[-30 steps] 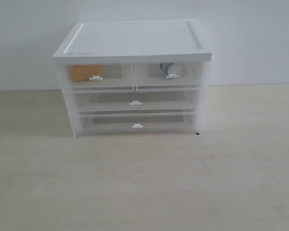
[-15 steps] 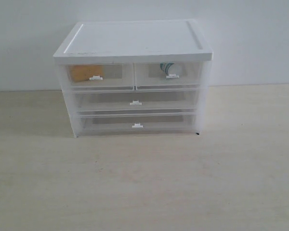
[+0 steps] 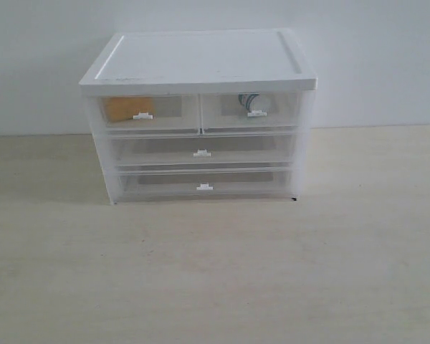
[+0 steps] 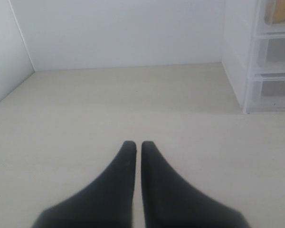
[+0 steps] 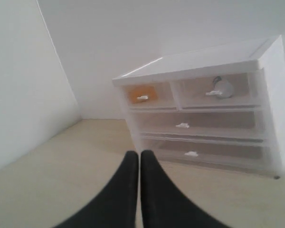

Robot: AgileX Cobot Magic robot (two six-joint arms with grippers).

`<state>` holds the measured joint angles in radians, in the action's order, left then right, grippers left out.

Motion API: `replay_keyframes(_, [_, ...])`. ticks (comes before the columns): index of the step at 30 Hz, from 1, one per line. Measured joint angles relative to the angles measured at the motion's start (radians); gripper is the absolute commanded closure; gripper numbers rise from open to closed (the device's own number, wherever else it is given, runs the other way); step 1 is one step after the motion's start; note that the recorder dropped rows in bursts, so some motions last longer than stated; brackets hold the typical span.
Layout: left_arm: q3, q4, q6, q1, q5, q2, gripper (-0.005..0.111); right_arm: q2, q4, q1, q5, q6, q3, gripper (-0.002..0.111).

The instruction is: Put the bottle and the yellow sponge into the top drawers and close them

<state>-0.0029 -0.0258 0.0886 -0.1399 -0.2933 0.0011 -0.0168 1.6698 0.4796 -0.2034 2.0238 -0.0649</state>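
The white cabinet (image 3: 201,61) stands at the back of the table. Both top drawers are pushed in. The yellow sponge (image 3: 120,107) shows through the left top drawer (image 3: 168,109), also as an orange patch (image 5: 141,93) in the right wrist view. The bottle (image 3: 249,102) lies inside the right top drawer (image 3: 283,107), with its white cap (image 5: 223,87) seen in the right wrist view. My left gripper (image 4: 138,144) is shut and empty over bare table, left of the cabinet. My right gripper (image 5: 139,154) is shut and empty, in front of the cabinet. Neither gripper appears in the exterior view.
Two full-width drawers (image 3: 201,153) below are closed. A white wall (image 3: 373,64) runs behind the cabinet and another white wall (image 4: 4,52) bounds the left side. The beige table (image 3: 215,272) spreads in front of the cabinet.
The bottle's label inside the right top drawer shifts slightly between frames, as if the bottle rolls a little. Nothing else has moved.
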Motion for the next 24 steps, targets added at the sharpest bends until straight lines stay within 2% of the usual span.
replay_keyframes(4, [0.0, 0.0, 0.0, 0.0, 0.0, 0.0, 0.103, 0.0, -0.403, 0.0, -0.069, 0.062, 0.0, 0.108])
replay_keyframes(7, [0.0, 0.0, 0.0, 0.0, 0.0, 0.0, 0.103, 0.0, -0.803, 0.0, -0.041, 0.071, 0.0, 0.108])
replay_keyframes(9, [0.0, 0.0, 0.0, 0.0, 0.0, 0.0, 0.103, 0.0, -1.004, 0.0, 0.009, 0.036, 0.0, 0.108])
replay_keyframes(12, [0.0, 0.0, 0.0, 0.0, 0.0, 0.0, 0.103, 0.0, -1.144, -0.007, 0.103, -0.086, 0.0, 0.108])
replay_keyframes(16, [0.0, 0.0, 0.0, 0.0, 0.0, 0.0, 0.103, 0.0, -1.251, -0.085, 0.176, -0.316, 0.015, 0.108])
replay_keyframes(20, [0.0, 0.0, 0.0, 0.0, 0.0, 0.0, 0.103, 0.0, -1.388, -0.219, 0.114, -0.611, 0.059, 0.108])
replay_keyframes(24, [0.0, 0.0, 0.0, 0.0, 0.0, 0.0, 0.103, 0.009, -1.454, -0.312, 0.072, -0.858, 0.06, 0.108])
